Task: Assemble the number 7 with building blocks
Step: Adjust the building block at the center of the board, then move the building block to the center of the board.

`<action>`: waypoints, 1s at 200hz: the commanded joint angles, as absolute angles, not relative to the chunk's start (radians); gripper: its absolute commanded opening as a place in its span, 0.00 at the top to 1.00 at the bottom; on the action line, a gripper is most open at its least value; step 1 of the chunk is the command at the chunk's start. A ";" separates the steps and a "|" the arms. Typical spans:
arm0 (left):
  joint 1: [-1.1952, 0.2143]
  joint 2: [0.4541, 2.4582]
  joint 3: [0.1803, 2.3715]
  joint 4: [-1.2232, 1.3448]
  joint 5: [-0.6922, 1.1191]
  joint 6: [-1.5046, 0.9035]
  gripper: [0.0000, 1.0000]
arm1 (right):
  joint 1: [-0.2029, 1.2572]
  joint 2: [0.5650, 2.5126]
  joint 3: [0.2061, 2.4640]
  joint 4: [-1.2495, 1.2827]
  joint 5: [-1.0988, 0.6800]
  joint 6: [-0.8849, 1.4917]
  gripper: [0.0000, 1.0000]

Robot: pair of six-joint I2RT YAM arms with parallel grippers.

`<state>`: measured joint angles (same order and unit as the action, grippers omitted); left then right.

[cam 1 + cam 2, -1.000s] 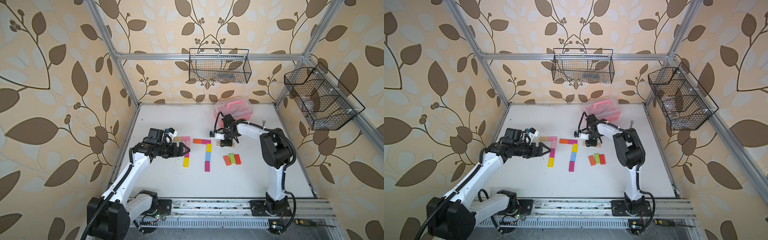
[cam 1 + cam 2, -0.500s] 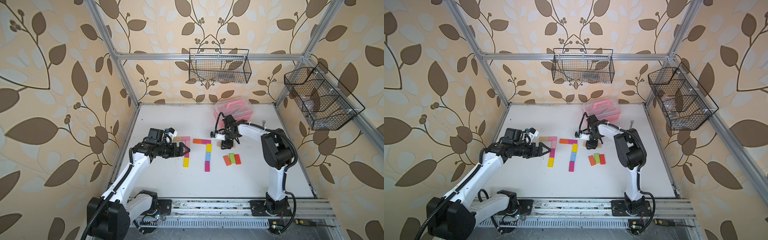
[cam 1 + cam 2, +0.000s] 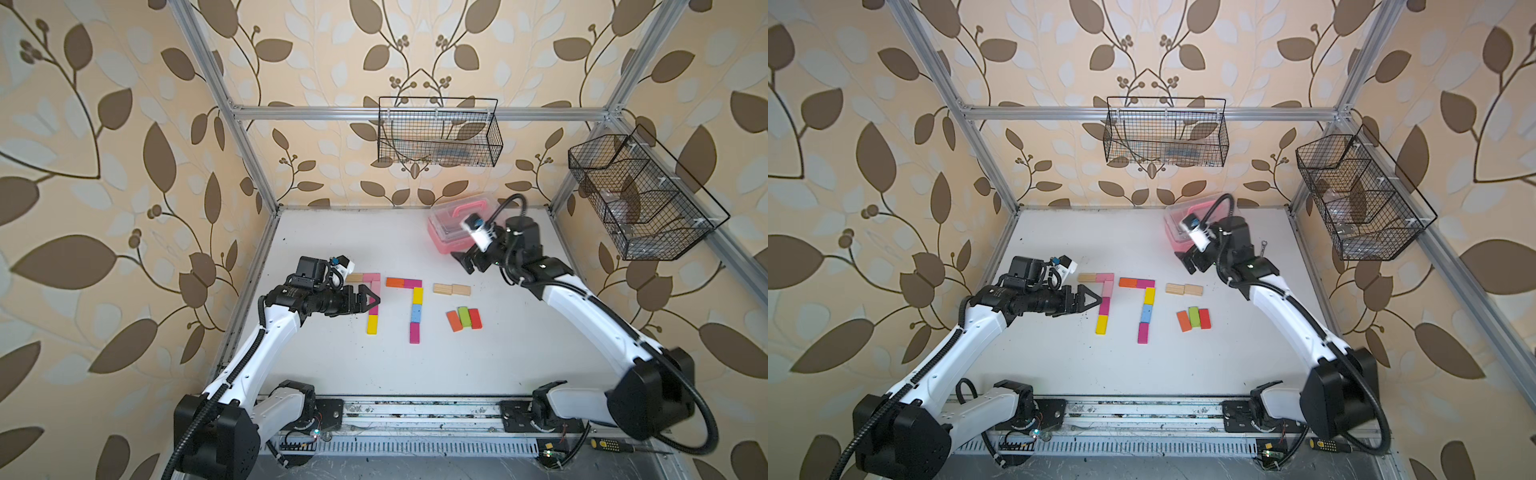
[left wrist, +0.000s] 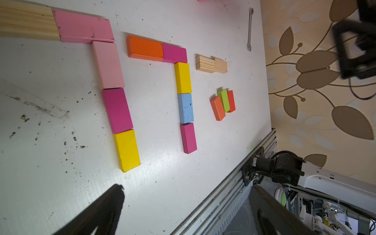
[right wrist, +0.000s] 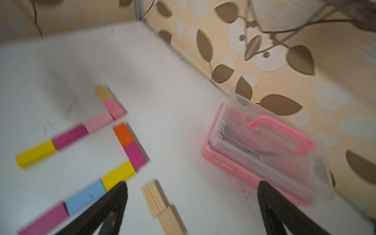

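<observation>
While two finished 7s are already laid out on the white table, the third is only half built, fwiw. The left 7 is made up of a plain wood and a pink block for the bar, with pale pink, magenta and yellow for the stem. The middle 7 is topped with orange and magenta, then yellow, blue and magenta are lined up toward the near edge. To the right of that, two plain wood blocks are set end to end as a bar, touching each other, with the stem not yet laid. Three loose building blocks, orange, green and red, are bunched side by side just nearer than that bar, apart from it. The left gripper is held just left of the left 7's stem, jaws spread wide, nothing between them. The right gripper is raised off the table between the wood bar and the pink box, jaws also spread wide, nothing gripped. The right wrist view is pretty blurred, but the gap between the fingers can be made out fine.
</observation>
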<state>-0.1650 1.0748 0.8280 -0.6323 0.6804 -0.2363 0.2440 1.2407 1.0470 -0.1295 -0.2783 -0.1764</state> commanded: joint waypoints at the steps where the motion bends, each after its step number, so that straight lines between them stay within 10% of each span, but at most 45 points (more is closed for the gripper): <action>1: -0.176 1.042 0.818 -0.622 0.719 -0.220 0.01 | 0.139 1.231 0.956 -0.081 -0.480 0.397 0.00; 73: -0.198 1.042 0.801 -0.567 0.795 -0.232 0.01 | 0.296 1.145 0.832 -0.617 -0.226 0.438 0.03; 200: -0.405 1.100 0.817 -0.609 0.755 -0.201 0.01 | 0.699 1.569 0.990 -0.634 0.049 0.512 0.37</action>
<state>-0.4049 1.1110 0.8051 -0.5900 0.7677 -0.2337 0.6804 1.5398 0.9474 -0.6094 -0.0212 0.4969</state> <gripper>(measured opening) 0.989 0.651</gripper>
